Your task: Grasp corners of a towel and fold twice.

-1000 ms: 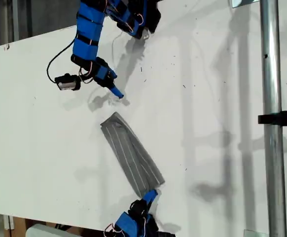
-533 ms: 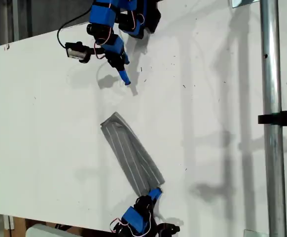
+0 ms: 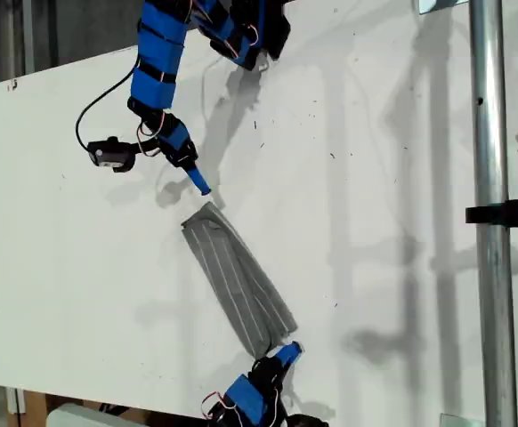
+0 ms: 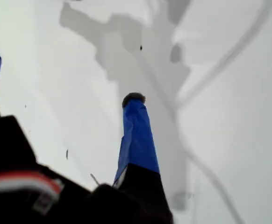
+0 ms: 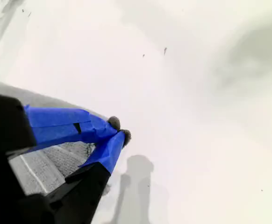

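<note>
towel (image 3: 238, 278) lies mid-table (image 3: 392, 178) as a narrow folded strip, so folding looks largely done. my second gripper (image 5: 119, 130), tips together on nothing, sits at one end; my first gripper (image 4: 61, 74), jaws apart and empty, sees only table.

grey striped towel (image 3: 238, 278) folded narrow, lying diagonal on table.

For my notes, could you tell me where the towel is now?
The towel lies folded in the exterior view's lower middle, on the white table, between the two blue arms.
</note>
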{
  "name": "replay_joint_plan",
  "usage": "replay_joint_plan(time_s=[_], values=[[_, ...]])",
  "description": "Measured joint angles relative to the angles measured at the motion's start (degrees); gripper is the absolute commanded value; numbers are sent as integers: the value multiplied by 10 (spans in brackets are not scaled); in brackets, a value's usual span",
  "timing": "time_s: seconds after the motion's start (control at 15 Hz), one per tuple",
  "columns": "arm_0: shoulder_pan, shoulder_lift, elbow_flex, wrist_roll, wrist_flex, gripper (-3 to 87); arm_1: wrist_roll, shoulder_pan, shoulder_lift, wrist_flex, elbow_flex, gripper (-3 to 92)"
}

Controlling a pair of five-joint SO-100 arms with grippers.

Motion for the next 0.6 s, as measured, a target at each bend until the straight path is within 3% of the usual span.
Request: replay_joint_plan(time_s=[0.13,0.33,0.6], values=[[47,0,0,-17,3,-26,-35,-1,-157,-12,-139,485],[47,-1,0,-25,18,-26,-58,-1,-336,-14,-318,476],[47,-1,0,-25,18,-26,-44,-29,-438,-18,-465,430]])
